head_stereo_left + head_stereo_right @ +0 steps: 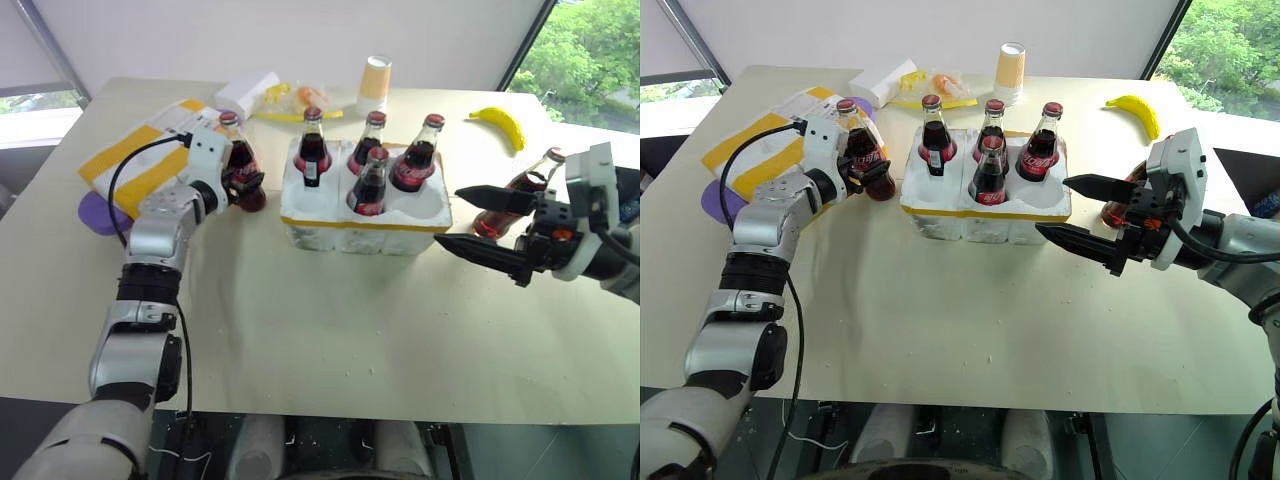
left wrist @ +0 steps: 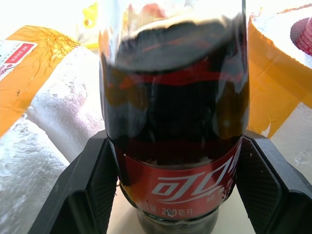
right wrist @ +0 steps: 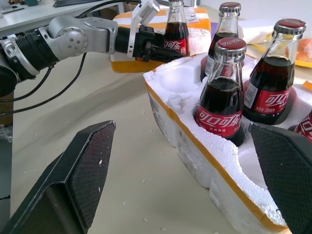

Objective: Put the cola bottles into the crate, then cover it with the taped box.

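The left gripper [image 1: 243, 182] has its fingers around a cola bottle [image 1: 241, 170] left of the crate [image 1: 365, 222]. Four bottles [image 1: 372, 182] stand inside. The right gripper [image 1: 490, 228] waits, fingers spread, beside another bottle [image 1: 520, 190].

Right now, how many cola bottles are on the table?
6: four stand in the crate, at and; one between the left gripper fingers; one behind the right gripper.

Head pair overhead, wrist cameras close.
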Robot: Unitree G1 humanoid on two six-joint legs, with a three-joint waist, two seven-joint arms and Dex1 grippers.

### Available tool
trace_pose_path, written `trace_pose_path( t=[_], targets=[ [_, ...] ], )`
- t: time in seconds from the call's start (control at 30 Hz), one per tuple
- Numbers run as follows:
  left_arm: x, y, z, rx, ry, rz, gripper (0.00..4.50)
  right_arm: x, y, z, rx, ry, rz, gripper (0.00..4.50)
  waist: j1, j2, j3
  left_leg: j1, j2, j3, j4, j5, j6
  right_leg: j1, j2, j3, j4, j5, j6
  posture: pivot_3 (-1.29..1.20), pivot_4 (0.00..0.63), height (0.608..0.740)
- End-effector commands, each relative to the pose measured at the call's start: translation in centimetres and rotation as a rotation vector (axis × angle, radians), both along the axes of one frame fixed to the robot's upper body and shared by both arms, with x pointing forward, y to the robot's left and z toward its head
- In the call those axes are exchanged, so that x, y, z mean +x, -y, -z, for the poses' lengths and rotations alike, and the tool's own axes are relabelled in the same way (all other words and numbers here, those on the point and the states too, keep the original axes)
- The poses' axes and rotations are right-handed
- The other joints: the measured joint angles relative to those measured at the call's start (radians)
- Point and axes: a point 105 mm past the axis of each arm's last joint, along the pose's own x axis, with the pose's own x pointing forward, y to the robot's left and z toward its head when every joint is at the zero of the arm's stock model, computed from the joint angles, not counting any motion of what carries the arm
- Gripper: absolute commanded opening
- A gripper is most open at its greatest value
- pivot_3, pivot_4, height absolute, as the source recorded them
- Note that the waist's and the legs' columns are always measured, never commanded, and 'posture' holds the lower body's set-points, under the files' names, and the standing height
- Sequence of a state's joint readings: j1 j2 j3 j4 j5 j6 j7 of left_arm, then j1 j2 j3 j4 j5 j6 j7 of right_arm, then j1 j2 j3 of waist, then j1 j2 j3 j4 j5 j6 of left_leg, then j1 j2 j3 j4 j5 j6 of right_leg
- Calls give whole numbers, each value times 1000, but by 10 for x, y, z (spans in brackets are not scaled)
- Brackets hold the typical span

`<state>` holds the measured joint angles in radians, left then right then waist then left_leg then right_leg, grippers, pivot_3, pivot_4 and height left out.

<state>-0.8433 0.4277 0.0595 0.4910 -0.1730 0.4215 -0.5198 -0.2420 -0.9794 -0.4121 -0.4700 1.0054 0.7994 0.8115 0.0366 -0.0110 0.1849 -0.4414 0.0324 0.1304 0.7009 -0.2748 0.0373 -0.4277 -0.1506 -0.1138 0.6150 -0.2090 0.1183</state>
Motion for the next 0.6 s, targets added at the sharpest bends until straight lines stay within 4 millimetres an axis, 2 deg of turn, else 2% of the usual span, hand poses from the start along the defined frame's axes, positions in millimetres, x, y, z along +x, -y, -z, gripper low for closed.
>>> trace_pose_path(
  t=[0.03,0.17,0.2,0.3,0.37,0.5,0.6],
  targets=[
    [-2,-16,-42,-32,108,-30,2786,-6,0,-11,7,52,-10,4500,-2,0,0,0,0,0,0,0,0,0,0,0,0,0,0,0,150,740],
    [-22,-22,-99,-152,182,90,2786,-6,0,-10,-5,47,-14,4500,-12,-3,2,-1,1,0,0,0,0,-2,0,0,1,0,0,0,150,740],
    [-26,-22,-105,-169,184,115,2786,-6,0,-10,-6,47,-15,4500,-18,-4,3,-2,1,0,0,0,0,-3,1,0,1,0,0,0,150,740],
    [-69,-6,-140,-138,212,419,2786,-6,3,-11,-12,44,-15,4500,-23,-6,4,-3,0,0,0,0,0,-3,0,0,0,0,0,0,150,740],
    [-93,8,-156,-122,217,600,2786,-6,4,-10,-17,42,-13,4500,-22,-6,4,-3,0,0,-1,0,0,-2,0,0,1,0,0,0,150,740],
    [-110,31,-162,-99,181,777,2786,-6,5,-11,-3,44,-7,4500,-12,-6,4,-2,0,1,0,0,0,1,0,0,-1,-1,2,0,150,740],
    [-102,52,-152,-28,151,829,2786,-7,4,-12,17,48,-1,4500,-11,-5,3,0,-1,1,0,0,-1,1,0,0,0,-1,2,0,150,740]
  ],
)
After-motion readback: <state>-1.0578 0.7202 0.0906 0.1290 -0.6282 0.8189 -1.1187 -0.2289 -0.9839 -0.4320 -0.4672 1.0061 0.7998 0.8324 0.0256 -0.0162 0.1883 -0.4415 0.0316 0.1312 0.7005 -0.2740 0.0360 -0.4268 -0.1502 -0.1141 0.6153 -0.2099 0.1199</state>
